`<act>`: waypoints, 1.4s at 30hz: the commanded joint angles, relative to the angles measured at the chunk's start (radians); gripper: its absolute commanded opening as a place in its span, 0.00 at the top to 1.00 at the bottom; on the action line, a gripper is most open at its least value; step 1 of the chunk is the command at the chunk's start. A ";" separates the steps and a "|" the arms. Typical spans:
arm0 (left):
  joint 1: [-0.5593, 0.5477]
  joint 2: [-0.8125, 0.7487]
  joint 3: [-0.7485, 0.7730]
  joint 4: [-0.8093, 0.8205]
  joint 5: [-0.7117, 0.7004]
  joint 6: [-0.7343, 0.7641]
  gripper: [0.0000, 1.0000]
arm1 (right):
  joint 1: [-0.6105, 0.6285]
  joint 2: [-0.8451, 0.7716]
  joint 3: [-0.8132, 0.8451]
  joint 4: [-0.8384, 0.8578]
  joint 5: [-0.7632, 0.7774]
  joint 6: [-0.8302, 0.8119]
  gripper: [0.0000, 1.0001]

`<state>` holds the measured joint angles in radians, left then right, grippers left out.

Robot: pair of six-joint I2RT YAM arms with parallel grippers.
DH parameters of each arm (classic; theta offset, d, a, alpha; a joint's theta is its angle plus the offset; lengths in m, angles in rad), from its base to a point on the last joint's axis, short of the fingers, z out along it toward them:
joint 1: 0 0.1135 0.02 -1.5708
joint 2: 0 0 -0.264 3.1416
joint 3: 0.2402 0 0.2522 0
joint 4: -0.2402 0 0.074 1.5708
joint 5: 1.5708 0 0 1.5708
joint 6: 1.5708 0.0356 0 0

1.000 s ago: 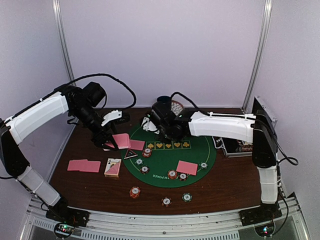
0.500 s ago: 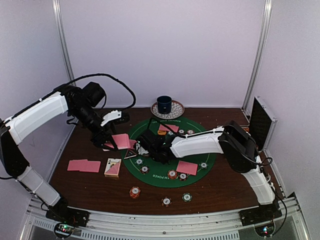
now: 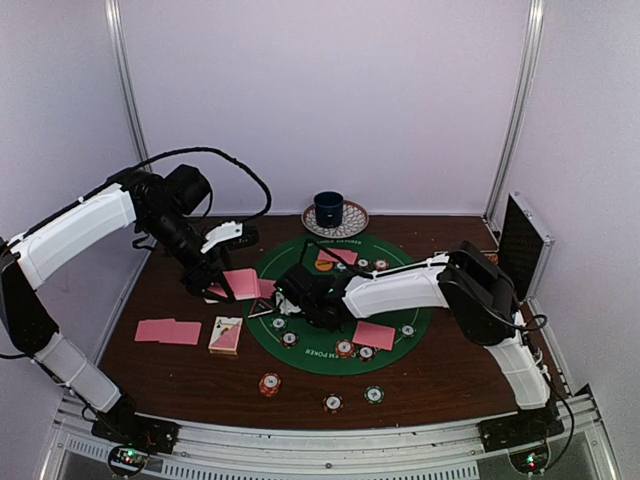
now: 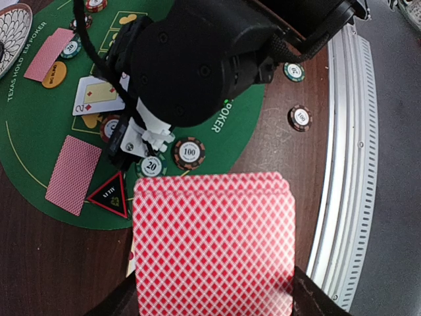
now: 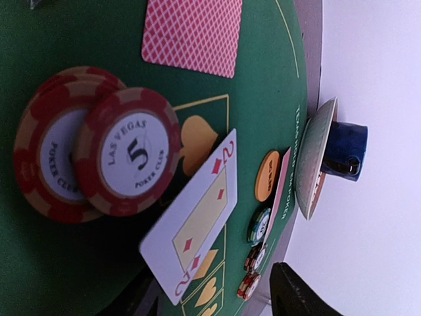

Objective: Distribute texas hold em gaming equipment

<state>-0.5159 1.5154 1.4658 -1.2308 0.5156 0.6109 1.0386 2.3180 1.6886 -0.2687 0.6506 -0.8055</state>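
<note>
My left gripper [image 3: 222, 285] hovers over the mat's left edge, shut on a stack of pink-backed cards [image 4: 214, 243] that fills the lower middle of the left wrist view. The right gripper [image 3: 297, 292] is low over the left part of the green mat [image 3: 390, 290], jaws open. A face-up two of diamonds [image 5: 197, 224] lies tilted between its fingers, beside two red chips [image 5: 125, 151]. In the left wrist view that card [image 4: 99, 95] lies on the mat under the right wrist. A black-red triangle marker [image 4: 110, 195], a 100 chip [image 4: 189, 153] and a pink-backed card [image 4: 72, 174] lie close by.
A dark blue cup [image 3: 328, 209] on its saucer stands behind the mat. More pink-backed cards [image 3: 168, 331] lie on the table at left, another [image 3: 373, 335] on the mat. Loose chips [image 3: 333, 403] sit near the front edge. A black case [image 3: 522, 245] stands open at right.
The right arm came down low over the mat, and its jaws went from shut to open. The left arm kept still with its cards.
</note>
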 commanded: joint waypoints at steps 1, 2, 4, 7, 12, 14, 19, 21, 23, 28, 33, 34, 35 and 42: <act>0.010 -0.016 0.020 0.000 0.030 0.003 1.00 | 0.006 -0.098 -0.014 -0.027 -0.009 0.054 0.38; 0.010 -0.016 0.022 -0.002 0.032 0.004 1.00 | 0.006 -0.111 -0.017 -0.026 -0.004 0.061 0.34; 0.010 -0.018 0.022 -0.003 0.035 0.004 1.00 | 0.006 -0.135 -0.026 -0.020 0.009 0.071 0.27; 0.010 -0.016 0.022 -0.007 0.036 0.006 1.00 | 0.006 -0.174 -0.027 0.008 0.050 0.115 0.01; 0.010 -0.016 0.027 -0.008 0.035 0.007 1.00 | 0.006 -0.205 0.009 0.009 0.143 0.237 0.00; 0.010 -0.016 0.027 -0.008 0.035 0.008 1.00 | 0.007 -0.206 0.027 -0.021 0.162 0.282 0.01; 0.010 -0.016 0.030 -0.007 0.031 0.009 1.00 | -0.046 -0.314 0.051 -0.134 0.055 0.621 0.00; 0.010 -0.016 0.031 -0.008 0.028 0.009 1.00 | -0.093 -0.364 0.075 -0.211 -0.102 0.751 0.00; 0.010 -0.016 0.034 -0.008 0.026 0.009 1.00 | -0.134 -0.400 0.104 -0.276 -0.269 0.852 0.01; 0.010 -0.009 0.045 -0.008 0.024 0.011 1.00 | -0.160 -0.422 0.192 -0.415 -0.466 0.975 0.00; 0.010 -0.003 0.050 -0.004 0.023 0.009 1.00 | -0.187 -0.512 0.113 -0.347 -0.778 1.203 0.00; 0.010 -0.002 0.051 -0.001 0.022 0.008 1.00 | -0.191 -0.516 0.104 -0.333 -0.845 1.246 0.00; 0.010 -0.002 0.052 0.001 0.021 0.007 1.00 | -0.192 -0.515 0.099 -0.321 -0.907 1.281 0.01; 0.010 0.007 0.062 0.003 0.023 -0.001 1.00 | -0.190 -0.469 0.019 -0.130 -1.274 1.578 0.01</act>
<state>-0.5159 1.5162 1.4929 -1.2392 0.5198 0.6109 0.8520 1.8221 1.7699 -0.5411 -0.3351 0.5346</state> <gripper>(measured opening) 0.669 0.995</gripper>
